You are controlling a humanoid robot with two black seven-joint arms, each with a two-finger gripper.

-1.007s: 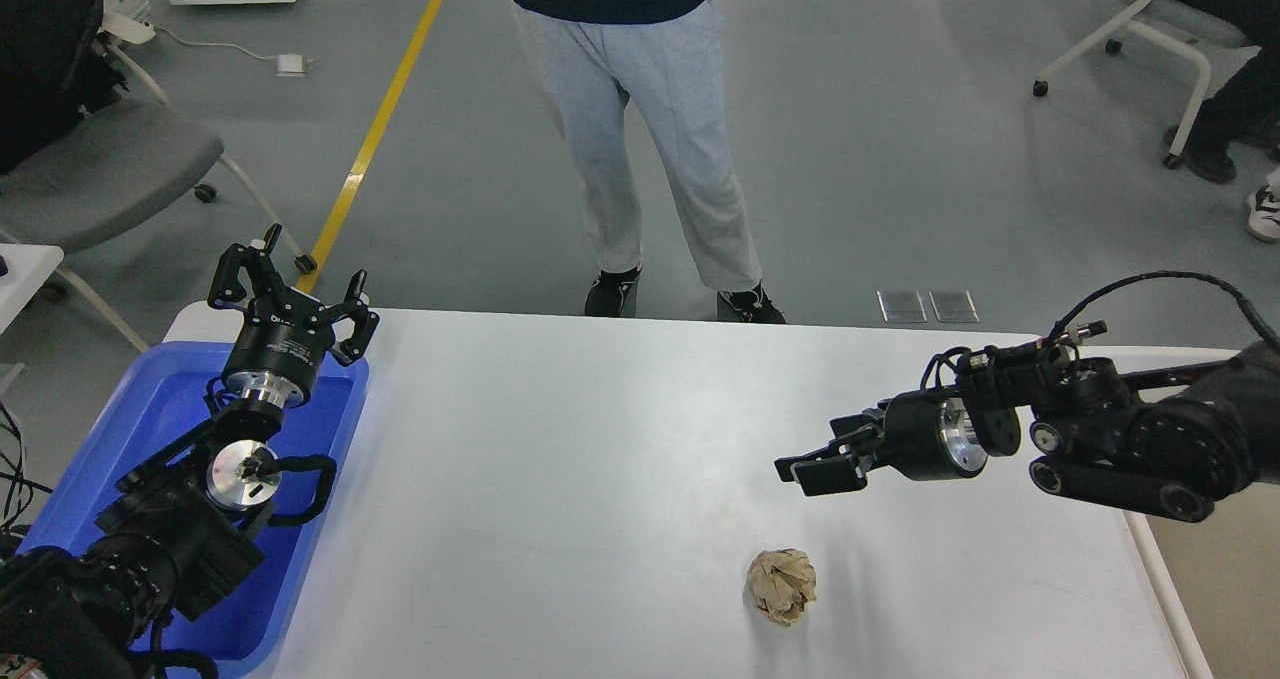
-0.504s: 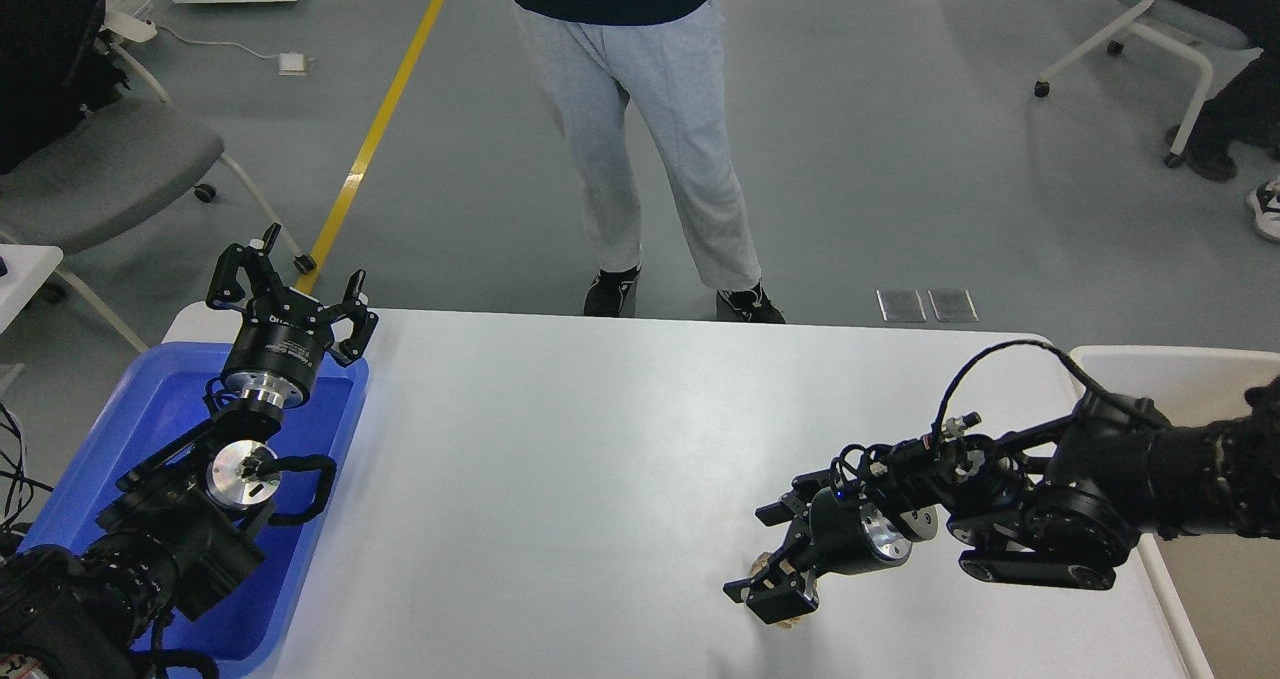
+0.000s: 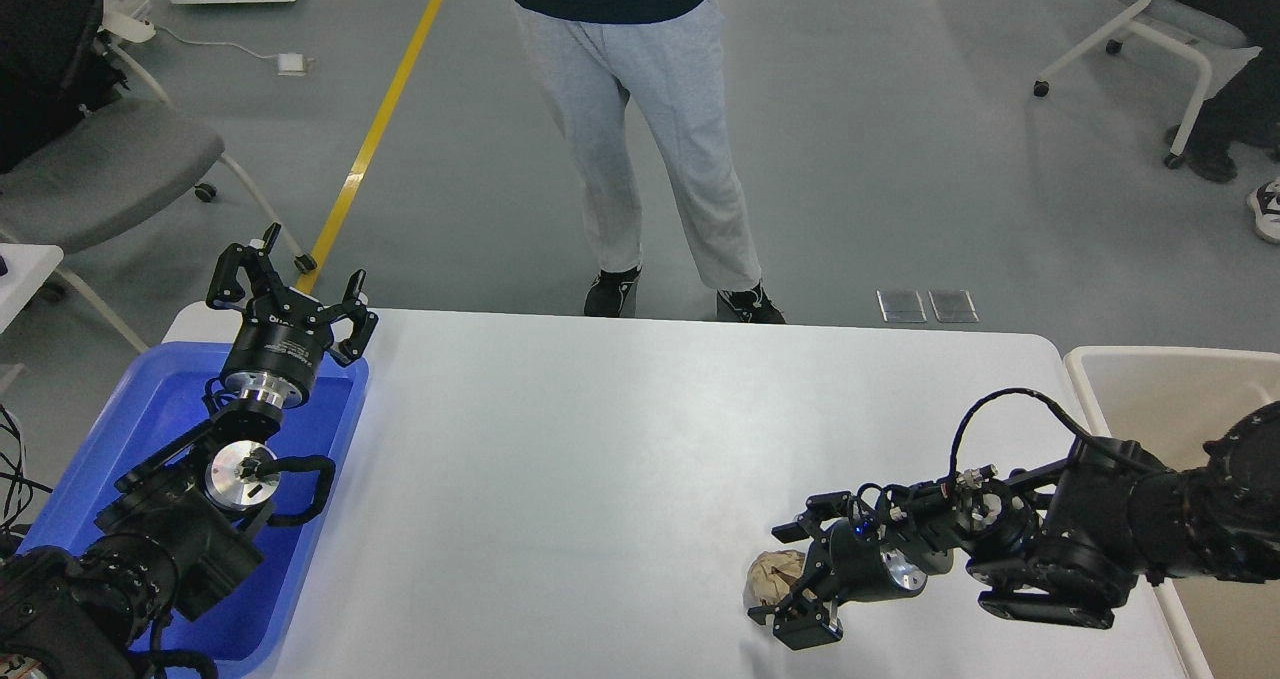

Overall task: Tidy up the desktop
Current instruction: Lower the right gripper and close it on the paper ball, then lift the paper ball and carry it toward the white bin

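Note:
The white desktop [image 3: 600,429] fills the middle of the head view. A crumpled brown paper ball [image 3: 768,573] lies on it near the front right. My right gripper [image 3: 797,583] is low over the desktop, its jaws spread with one finger on the far side and one on the near side of the ball. The ball sits at the fingertips and is partly hidden by the gripper. My left gripper [image 3: 290,284] is open and empty, held above the far end of the blue tray [image 3: 130,419].
A beige-white bin [image 3: 1150,389] stands at the desktop's right edge, behind my right arm. A person [image 3: 650,159] stands at the far edge of the desktop. Chairs stand on the floor at the far left [image 3: 100,169] and far right [image 3: 1150,29].
My right arm has come down and toward the front, from above the desktop to the paper ball, and its jaws now sit around the ball. The left arm has not moved.

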